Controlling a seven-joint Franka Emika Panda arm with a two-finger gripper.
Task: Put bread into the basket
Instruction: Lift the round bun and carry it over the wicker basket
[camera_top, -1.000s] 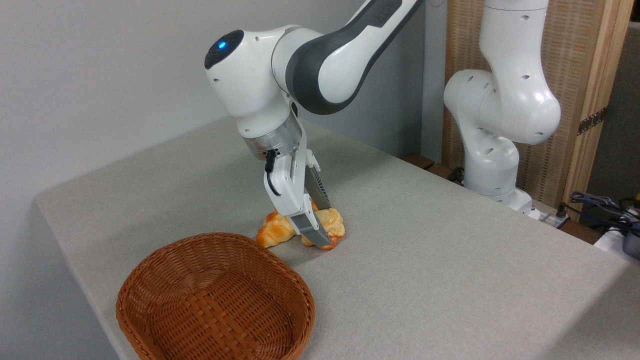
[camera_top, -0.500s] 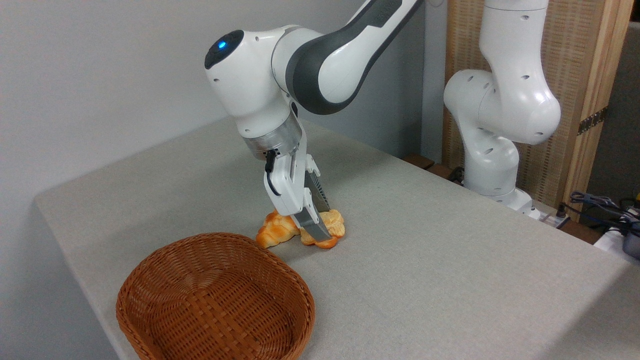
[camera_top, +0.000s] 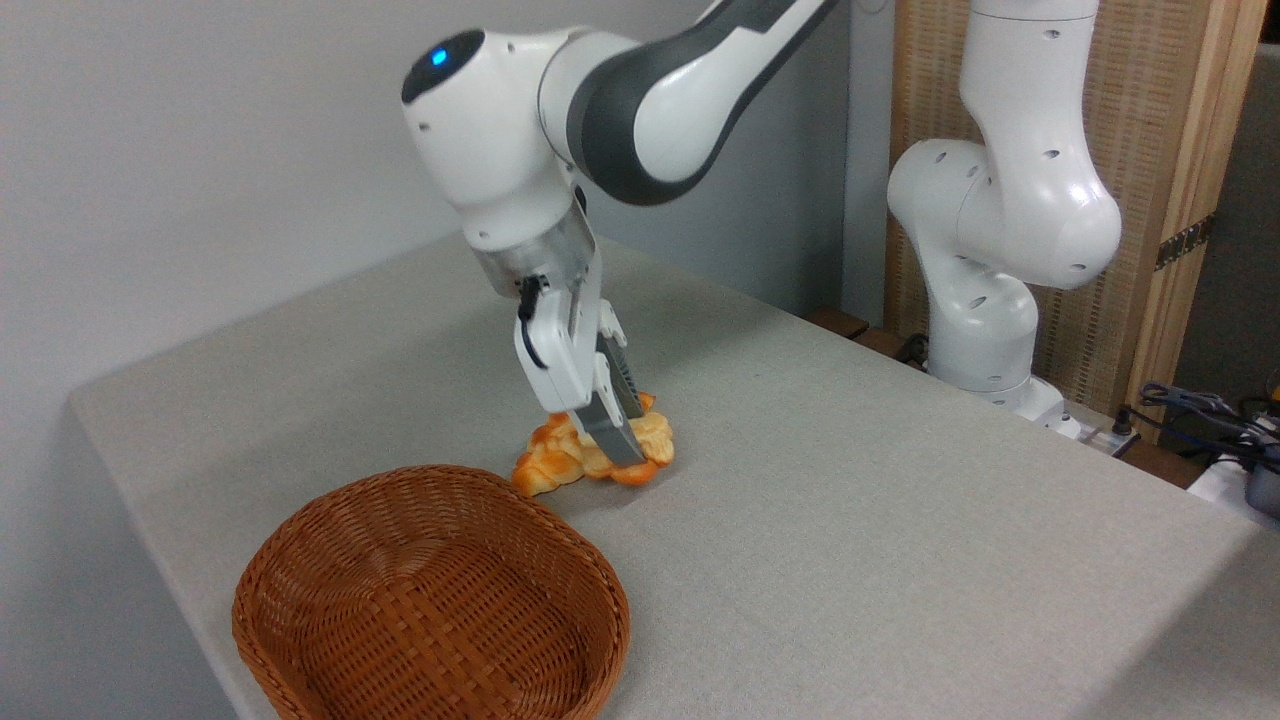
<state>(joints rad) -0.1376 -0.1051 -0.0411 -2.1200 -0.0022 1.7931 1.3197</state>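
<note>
**Bun clamped, lift just starting**

Gripper (camera_top: 612, 432) is clenched on the bread (camera_top: 652, 440), fingers pinching across the bun from above. The near finger (camera_top: 612, 440) covers the bun's left part, so the far finger's contact is hidden; my call that it's a real grasp comes from the bun riding with the fingers. The wrist is tilted, fingers angled down and to the right, probably to come in over the braided loaf (camera_top: 545, 468) without knocking it.

The bun hangs at the fingertips, just off the table (camera_top: 900, 520) or barely grazing it; I can't tell which. It sits just beside the loaf, possibly touching it. The loaf lies on the cloth near the basket's far rim.

The basket (camera_top: 430, 600) is empty, in front and to the left of the grasp. It's wide and shallow, so the drop should be forgiving.

Versus half a second ago: wrist and gripper are higher and shifted left, toward the basket. The bun has come up and left with them, and its right edge now sits further left. Loaf and basket haven't moved.

Stage: grasp done, transport beginning.
</note>
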